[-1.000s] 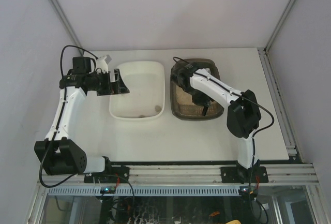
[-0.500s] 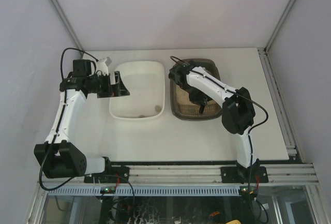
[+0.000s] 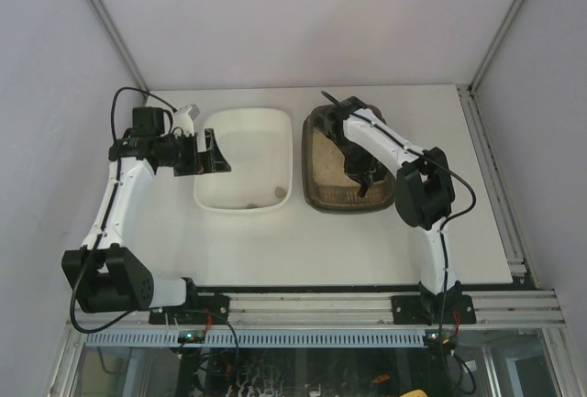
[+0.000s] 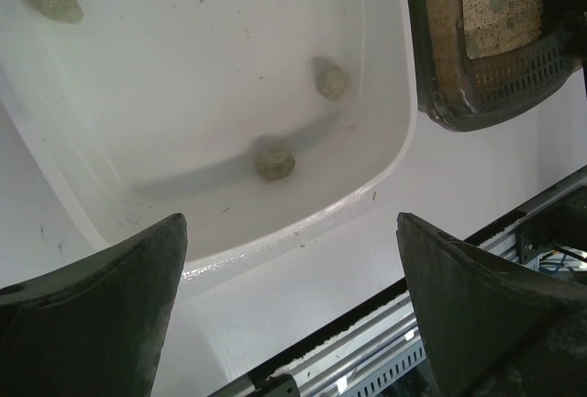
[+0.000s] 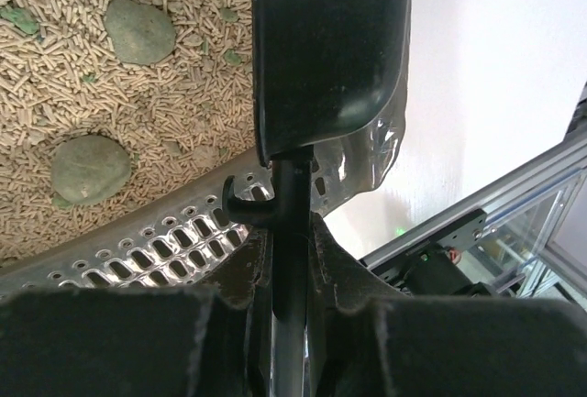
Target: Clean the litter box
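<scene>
Partly done: three clumps (image 4: pixel 275 161) lie in the tray (image 4: pixel 385 94); two (at least) are left in the litter box (image 4: pixel 424 49), upper left; right fingers (image 5: pixel 353 278) clamp the scoop (image 5: pixel 326 49), left fingers (image 4: pixel 101 305) apart

This is a robot lab cell. A white desk (image 3: pixel 348 246) sits boxed in by plain pale walls (image 3: pixel 303 21), with two arms (image 3: pixel 115 204) bolted to an aluminium rail (image 3: pixel 312 308).

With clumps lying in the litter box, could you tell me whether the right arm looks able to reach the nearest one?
Probably yes: its fingers are shut on the scoop, which sits near the nearest clump, with only loose litter between.
</scene>
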